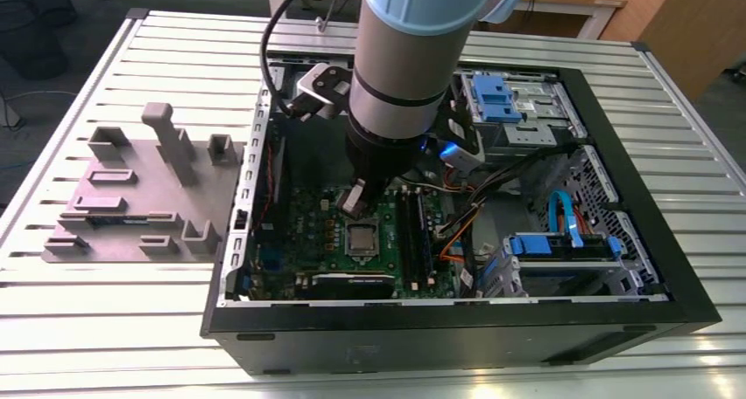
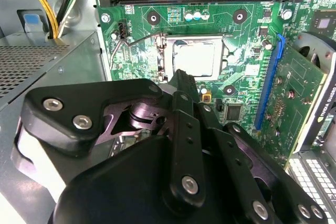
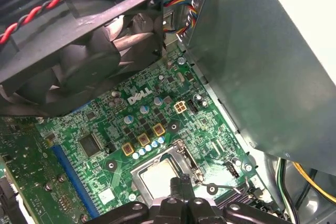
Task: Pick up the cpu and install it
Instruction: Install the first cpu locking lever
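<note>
Gripper (image 2: 181, 80) directly above socket (image 2: 193, 57) on motherboard (image 2: 247, 35), fingers drawn narrow, nothing held; cpu (image 2: 195, 59) lies flat inside socket frame; judgement: chip must sit level, corners aligned, no downward force.

Silver-grey cpu (image 2: 195, 58); green motherboard (image 2: 247, 35); black pincer (image 2: 181, 82); blue slot (image 2: 269, 82).

White logo print (image 3: 139, 97) on green mainboard (image 3: 105, 124), near fan (image 3: 79, 51): not transcribed. White lettering on graphics card edge (image 2: 326, 103): cut off, unreadable. Small component ref. marks on mainboard: illegible
</note>
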